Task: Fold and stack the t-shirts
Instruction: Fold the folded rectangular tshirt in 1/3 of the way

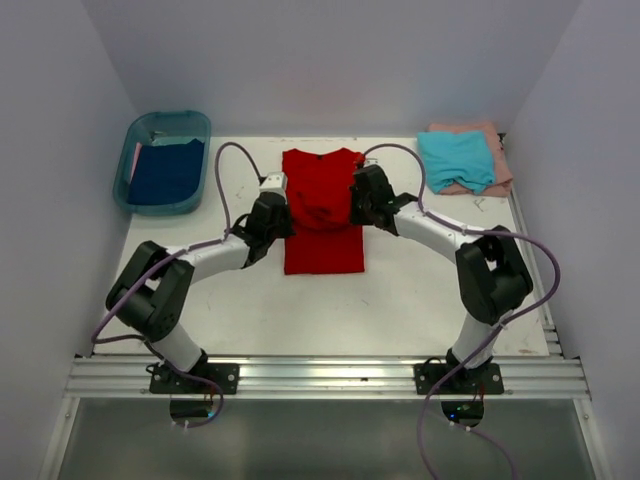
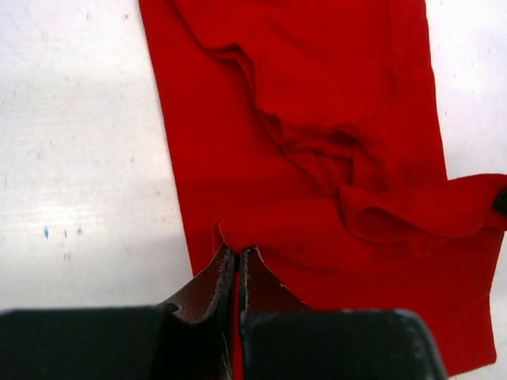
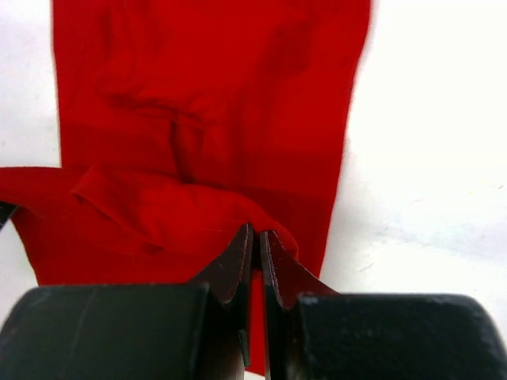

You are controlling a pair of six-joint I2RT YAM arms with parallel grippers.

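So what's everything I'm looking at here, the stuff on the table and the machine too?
bright red cloth t-shirt: one, red, middle of the table, partly folded
teal cloth t-shirt: one, teal, folded, far right corner, on top of the pink one
pale pink cloth t-shirt: one, pink, under the teal one
dark blue cloth: one, dark blue, inside the tub
teal plastic tub: one, see-through teal, far left corner
white table: one, white, under it all
metal rail: one, silver, near edge
left arm, right arm: two, black and white, bolted to the rail
left arm's fingers: one pair, dark, pinching the red shirt's left side
right arm's fingers: one pair, dark, pinching its right side
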